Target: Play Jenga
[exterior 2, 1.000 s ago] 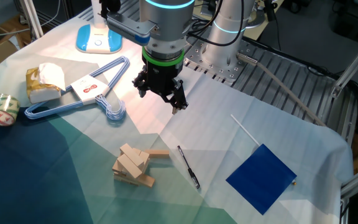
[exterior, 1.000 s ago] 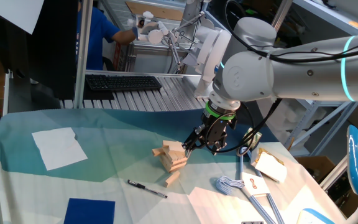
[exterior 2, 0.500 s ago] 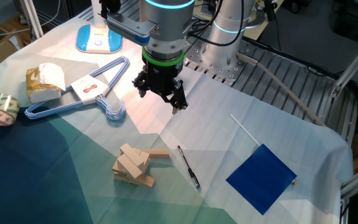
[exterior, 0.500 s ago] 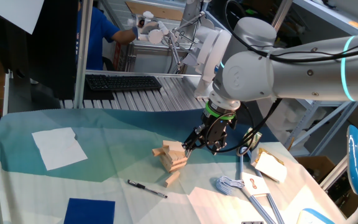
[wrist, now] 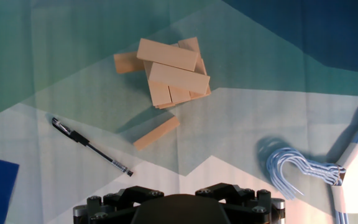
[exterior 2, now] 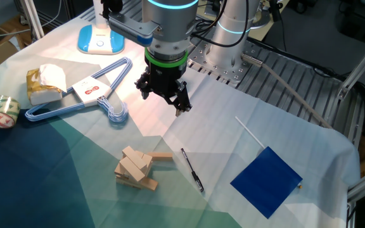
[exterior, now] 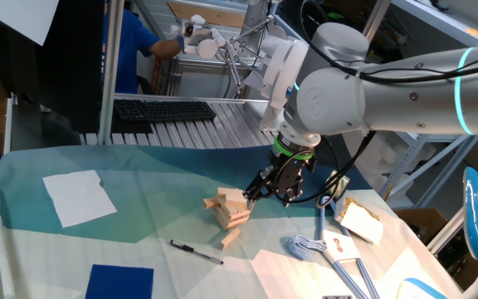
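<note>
The Jenga stack [exterior: 231,209] is a small uneven pile of tan wooden blocks on the teal and white cloth; it also shows in the other fixed view [exterior 2: 135,168] and in the hand view [wrist: 173,74]. One loose block [wrist: 156,132] lies just beside the stack, also visible in both fixed views [exterior: 230,239] [exterior 2: 161,156]. My gripper [exterior 2: 163,101] hangs above the cloth, clear of the stack, with its jaws spread and nothing between them. In one fixed view it [exterior: 262,191] appears just right of the stack. The hand view shows the gripper's spread fingers at its bottom edge.
A black pen [exterior 2: 192,170] lies next to the loose block. Blue hangers [exterior 2: 100,95] and a wrapped packet [exterior 2: 46,82] lie on one side with a tape roll [exterior 2: 0,111]. A dark blue square [exterior 2: 265,180] and a white sheet [exterior: 77,198] lie on the cloth.
</note>
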Robot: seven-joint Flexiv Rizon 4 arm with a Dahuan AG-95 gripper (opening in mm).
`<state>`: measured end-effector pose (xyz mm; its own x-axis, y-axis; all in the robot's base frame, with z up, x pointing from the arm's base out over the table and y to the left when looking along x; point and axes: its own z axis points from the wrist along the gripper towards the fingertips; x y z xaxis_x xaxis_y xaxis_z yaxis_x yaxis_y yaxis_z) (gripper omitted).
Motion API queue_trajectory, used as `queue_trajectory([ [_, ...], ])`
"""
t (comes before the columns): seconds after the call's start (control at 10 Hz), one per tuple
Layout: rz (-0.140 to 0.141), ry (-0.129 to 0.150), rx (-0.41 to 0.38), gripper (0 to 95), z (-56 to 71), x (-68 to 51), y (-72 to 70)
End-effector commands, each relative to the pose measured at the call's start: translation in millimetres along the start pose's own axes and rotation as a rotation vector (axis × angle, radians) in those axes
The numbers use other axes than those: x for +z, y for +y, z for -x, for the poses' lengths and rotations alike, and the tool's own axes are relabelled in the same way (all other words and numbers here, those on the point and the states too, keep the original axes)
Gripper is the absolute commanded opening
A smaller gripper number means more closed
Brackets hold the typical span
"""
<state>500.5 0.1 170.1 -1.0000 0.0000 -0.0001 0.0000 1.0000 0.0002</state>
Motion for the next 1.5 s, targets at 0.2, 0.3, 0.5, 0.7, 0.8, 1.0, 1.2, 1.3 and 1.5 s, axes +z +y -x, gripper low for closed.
queue_trajectory([
  [0.2, -0.008, 0.015, 0.262, 0.0, -0.5, 0.1, -0.1],
  [0.3, -0.007, 0.015, 0.263, 0.0, -0.5, 0.1, -0.1],
  [0.5, -0.008, 0.015, 0.268, 0.0, -0.5, 0.1, -0.1],
  [0.7, -0.008, 0.015, 0.270, 0.0, -0.5, 0.1, -0.1],
  [0.8, -0.008, 0.015, 0.271, 0.0, -0.5, 0.1, -0.1],
  [1.0, -0.009, 0.015, 0.272, 0.0, -0.5, 0.1, -0.1],
  [1.2, -0.008, 0.015, 0.272, 0.0, -0.5, 0.1, -0.1],
  [1.3, -0.008, 0.015, 0.272, 0.0, -0.5, 0.1, -0.1],
  [1.5, -0.009, 0.015, 0.267, 0.0, -0.5, 0.1, -0.1],
])
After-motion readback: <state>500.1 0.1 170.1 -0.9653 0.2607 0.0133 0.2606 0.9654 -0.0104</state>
